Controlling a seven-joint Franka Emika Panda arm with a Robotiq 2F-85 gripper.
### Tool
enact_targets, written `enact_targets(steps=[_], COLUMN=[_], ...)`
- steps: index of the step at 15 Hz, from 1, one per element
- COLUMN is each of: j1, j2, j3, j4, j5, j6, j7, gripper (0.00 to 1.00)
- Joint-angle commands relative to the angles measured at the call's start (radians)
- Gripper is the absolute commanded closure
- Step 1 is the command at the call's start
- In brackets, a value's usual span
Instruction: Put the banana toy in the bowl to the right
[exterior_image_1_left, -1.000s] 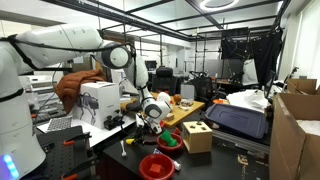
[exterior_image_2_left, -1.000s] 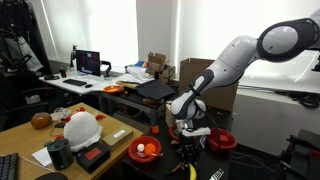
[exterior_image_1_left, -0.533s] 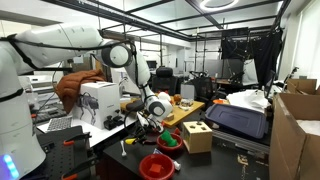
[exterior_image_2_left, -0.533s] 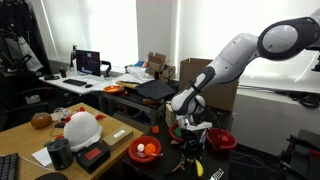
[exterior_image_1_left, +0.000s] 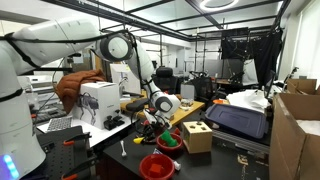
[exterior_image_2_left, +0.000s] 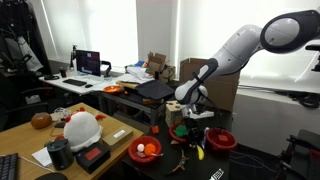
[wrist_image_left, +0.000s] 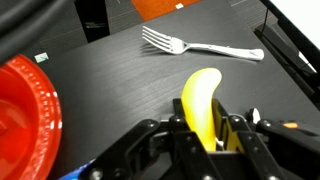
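The banana toy (wrist_image_left: 202, 95) is located between the fingers (wrist_image_left: 240, 132) of the gripper (wrist_image_left: 208, 126), with its yellow curved body projecting forward past the fingertips. The gripper is closed partway onto the toy, and both fingers are pressed against its sides. In an exterior view the toy (exterior_image_2_left: 199, 151) is seen as a small yellow piece hanging below the gripper (exterior_image_2_left: 196, 140), above the black table (exterior_image_2_left: 170, 165). In the wrist view a metal fork (wrist_image_left: 200, 45) is seen lying flat on the table (wrist_image_left: 110, 75) beyond the toy, well apart from it. A red bowl (wrist_image_left: 22, 110) is seen at the left edge of that view, apart from the gripper.
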Motion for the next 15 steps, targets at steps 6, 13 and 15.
enact_targets(steps=[6,13,15], j1=[-0.072,-0.059,-0.061], j2=[-0.164,-0.255,-0.284], j3=[-0.055,-0.117,-0.129], j4=[-0.191,-0.346,-0.397], j5=[-0.005,-0.033,-0.042], j6=[0.079,0.255,0.285], j7=[-0.015,0.028,0.039], gripper=[0.92,0.92,0.92])
